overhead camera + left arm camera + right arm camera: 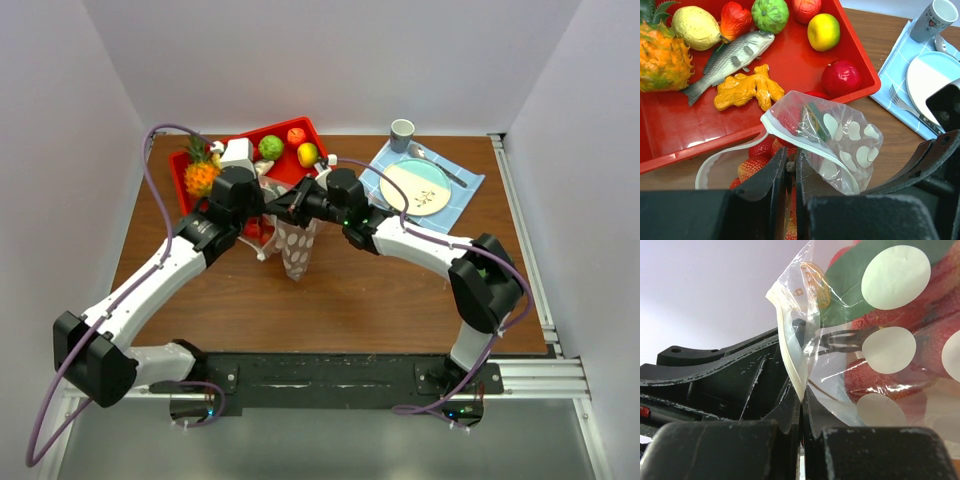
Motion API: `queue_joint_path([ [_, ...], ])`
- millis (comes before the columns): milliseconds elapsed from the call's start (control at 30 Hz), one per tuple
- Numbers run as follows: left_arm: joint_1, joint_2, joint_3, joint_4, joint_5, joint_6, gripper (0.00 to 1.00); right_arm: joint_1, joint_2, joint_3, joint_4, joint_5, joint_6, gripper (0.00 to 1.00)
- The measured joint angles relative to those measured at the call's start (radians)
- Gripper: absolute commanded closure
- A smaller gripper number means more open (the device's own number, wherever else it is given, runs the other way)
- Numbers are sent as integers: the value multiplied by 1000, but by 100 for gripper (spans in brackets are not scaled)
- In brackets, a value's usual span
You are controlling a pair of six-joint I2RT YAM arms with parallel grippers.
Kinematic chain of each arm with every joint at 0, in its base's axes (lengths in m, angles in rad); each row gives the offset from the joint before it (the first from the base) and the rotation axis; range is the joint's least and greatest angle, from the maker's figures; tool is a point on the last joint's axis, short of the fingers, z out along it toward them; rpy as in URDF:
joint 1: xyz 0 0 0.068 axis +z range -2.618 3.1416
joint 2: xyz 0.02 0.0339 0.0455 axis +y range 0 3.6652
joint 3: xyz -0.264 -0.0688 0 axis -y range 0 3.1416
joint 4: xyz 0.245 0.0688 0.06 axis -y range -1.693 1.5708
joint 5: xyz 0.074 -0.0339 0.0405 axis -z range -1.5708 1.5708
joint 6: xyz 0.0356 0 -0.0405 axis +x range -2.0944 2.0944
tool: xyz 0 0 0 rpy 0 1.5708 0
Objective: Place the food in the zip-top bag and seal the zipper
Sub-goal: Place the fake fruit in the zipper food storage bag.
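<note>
currently the left gripper (791,165) reaches inside the zip-top bag (850,150) and the right gripper pinches its zipper; draw the left gripper out, keeping strawberries (751,169) below the strip.

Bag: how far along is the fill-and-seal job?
Done: strawberries sit inside the bag. In hand: the right gripper pinches the zipper, the left gripper reaches inside the bag, and the mouth gapes open in the left wrist view. Left: press the zipper shut. Round fruits lie on the tray, possibly yet to load.
</note>
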Motion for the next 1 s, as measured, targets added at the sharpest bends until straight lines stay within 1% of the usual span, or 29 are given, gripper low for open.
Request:
queue_joint_path([
  [267,-3,12,16,-2,-21,15,100,-2,-9,-15,24,-3,20,100],
  [500,-3,13,100,-14,-21,33,100,-6,-18,-43,151,-22,106,100],
  [767,-6,18,171,-75,-30,72,100,-3,-3,-48,259,-31,183,100],
  [900,-31,46,170,-85,-60,94,100,-2,34,-99,340,-35,215,100],
  [1000,-47,66,129,-82,-67,97,100,-2,84,-134,379,-39,234,100],
])
